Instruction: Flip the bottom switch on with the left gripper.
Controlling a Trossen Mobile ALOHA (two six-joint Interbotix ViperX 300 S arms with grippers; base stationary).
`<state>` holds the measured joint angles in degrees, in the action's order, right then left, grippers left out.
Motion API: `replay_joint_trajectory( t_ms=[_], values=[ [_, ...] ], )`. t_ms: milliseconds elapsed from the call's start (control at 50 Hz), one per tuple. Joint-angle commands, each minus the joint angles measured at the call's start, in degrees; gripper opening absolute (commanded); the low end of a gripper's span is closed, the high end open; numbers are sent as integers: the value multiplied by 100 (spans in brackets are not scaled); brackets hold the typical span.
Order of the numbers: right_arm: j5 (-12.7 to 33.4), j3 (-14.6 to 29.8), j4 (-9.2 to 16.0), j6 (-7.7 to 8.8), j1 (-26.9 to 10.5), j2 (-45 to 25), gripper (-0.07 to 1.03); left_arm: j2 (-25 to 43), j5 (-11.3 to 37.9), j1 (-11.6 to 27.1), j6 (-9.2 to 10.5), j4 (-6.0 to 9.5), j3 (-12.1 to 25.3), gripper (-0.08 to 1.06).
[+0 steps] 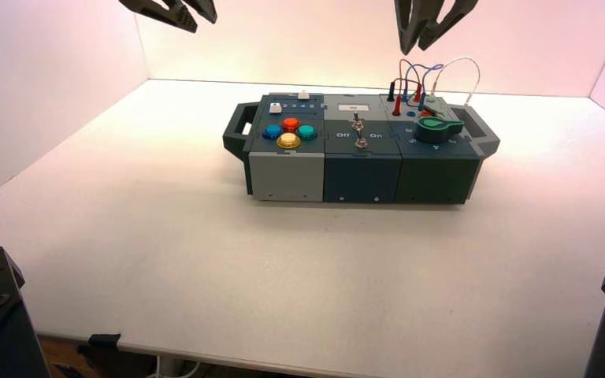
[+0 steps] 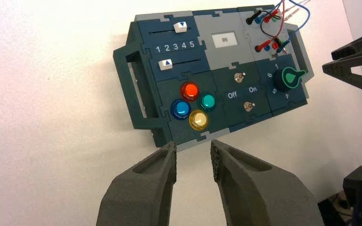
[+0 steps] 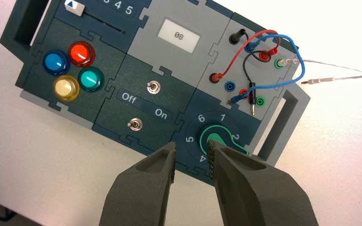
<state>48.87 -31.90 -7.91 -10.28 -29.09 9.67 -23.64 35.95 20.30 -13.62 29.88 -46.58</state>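
The bottom switch is a small silver toggle on the dark middle panel of the box, the nearer of two, just below the "Off" and "On" lettering. It also shows in the left wrist view and the right wrist view, where its lever leans toward the Off side. My left gripper hangs high above the back left of the table, well away from the box. Its fingers stand open and empty. My right gripper hovers high over the box's wired end, open and empty.
The box carries the twin toggle, four round coloured buttons, two white sliders, a small display, a green knob and looped wires, with handles at both ends. White walls enclose the table.
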Motion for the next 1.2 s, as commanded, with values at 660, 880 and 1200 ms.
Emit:
replay_joint_trajectory(
  t_ms=[660, 880, 1200],
  values=[
    [-35, -53, -18, -35, 659, 149, 41, 264, 352, 492, -105, 9, 404, 41],
    [-97, -237, 0, -105, 1037, 62, 41, 773, 729, 765, -158, 18, 870, 41],
    [-431, -633, 18, -114, 1670, -141, 41, 1257, 932, 993, -343, 26, 1327, 41]
  ],
)
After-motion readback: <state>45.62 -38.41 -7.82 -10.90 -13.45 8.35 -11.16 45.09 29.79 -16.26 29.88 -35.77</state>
